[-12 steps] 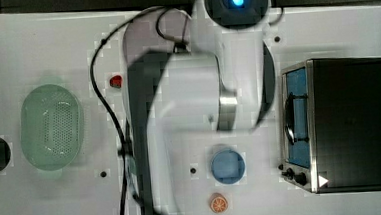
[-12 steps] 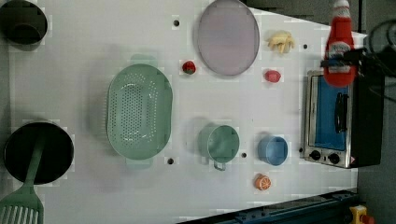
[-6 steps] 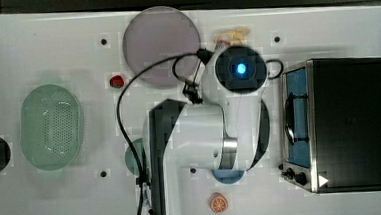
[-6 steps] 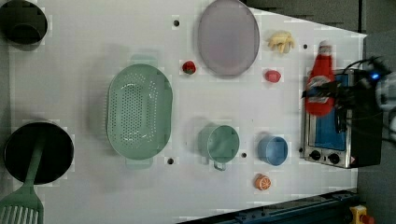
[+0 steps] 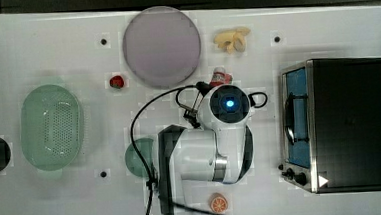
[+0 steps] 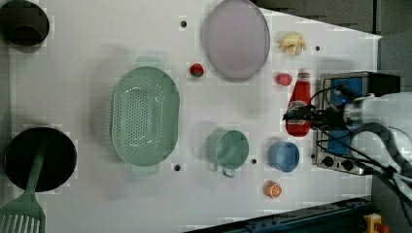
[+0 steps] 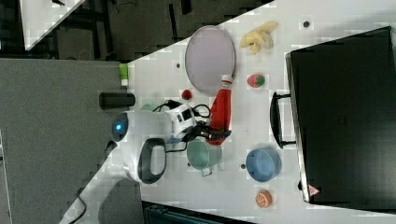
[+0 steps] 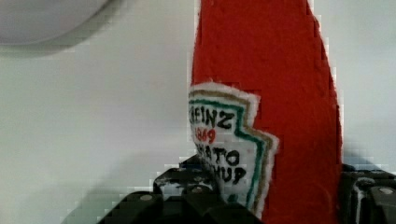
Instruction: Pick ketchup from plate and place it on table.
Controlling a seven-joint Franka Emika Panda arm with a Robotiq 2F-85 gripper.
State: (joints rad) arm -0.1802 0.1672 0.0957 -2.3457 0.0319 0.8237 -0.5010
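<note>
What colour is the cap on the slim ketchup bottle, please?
White, atop the slim red ketchup bottle; the right view shows it best.

The table (image 5: 49, 41) carries the plate (image 5: 161, 45), basket (image 5: 51, 126) and oven (image 5: 342, 123).

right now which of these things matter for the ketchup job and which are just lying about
Belongs to the job:
- ketchup, held in the tool
- plate, now bare
- table

Just lying about:
- green basket
- green mug
- blue bowl
- toaster oven
- bananas
- orange slice
</note>
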